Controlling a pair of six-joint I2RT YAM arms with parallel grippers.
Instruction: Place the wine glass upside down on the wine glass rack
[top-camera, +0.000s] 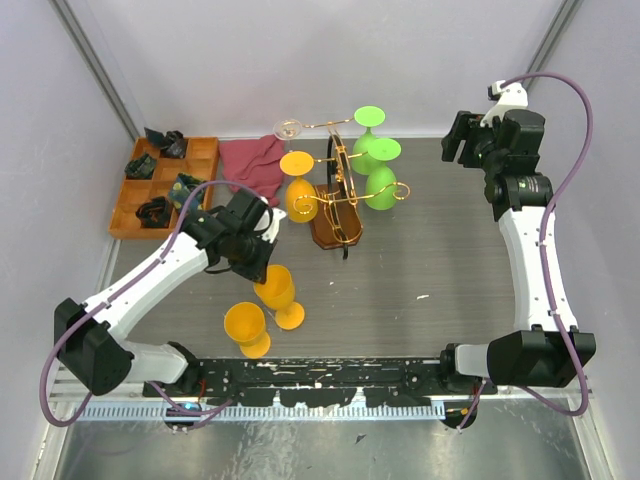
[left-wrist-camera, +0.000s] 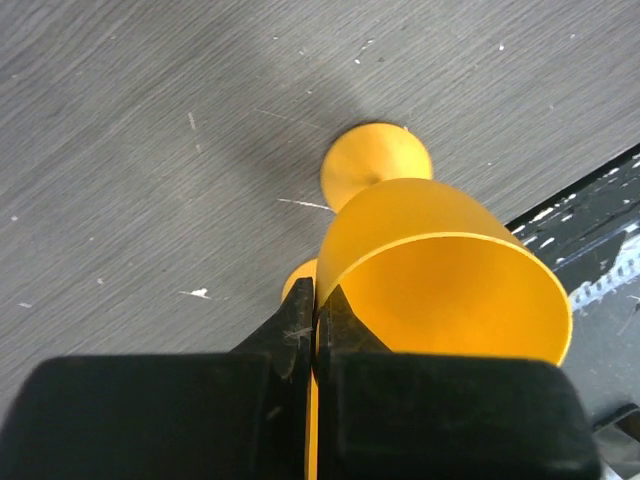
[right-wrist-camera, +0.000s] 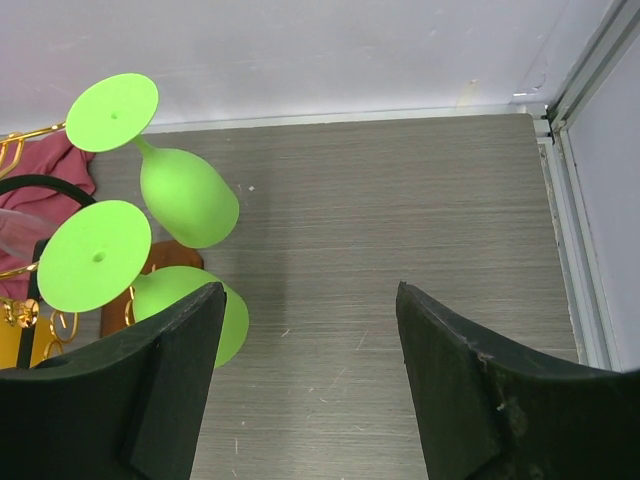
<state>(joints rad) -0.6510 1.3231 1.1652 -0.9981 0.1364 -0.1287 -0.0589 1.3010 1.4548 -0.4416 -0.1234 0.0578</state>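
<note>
My left gripper (left-wrist-camera: 316, 312) is pinched almost closed on the rim of an upright orange stemmed wine glass (left-wrist-camera: 440, 265), with the thin orange wall caught between its fingers. The glass's foot rests on the grey wood-grain table (left-wrist-camera: 150, 150). The glass stands at about 7 o'clock from the gold wire wine glass rack on its dark wooden base (top-camera: 336, 200), well apart from it. My right gripper (right-wrist-camera: 310, 300) hangs wide open and empty at the rack's 2 o'clock.

You have the left gripper (top-camera: 257, 264) at the rim of an orange wine glass (top-camera: 279, 290) standing on the desk (top-camera: 430, 250), a second orange glass (top-camera: 246, 327) just beside it, the wine glass rack (top-camera: 335, 228) farther back.
</note>
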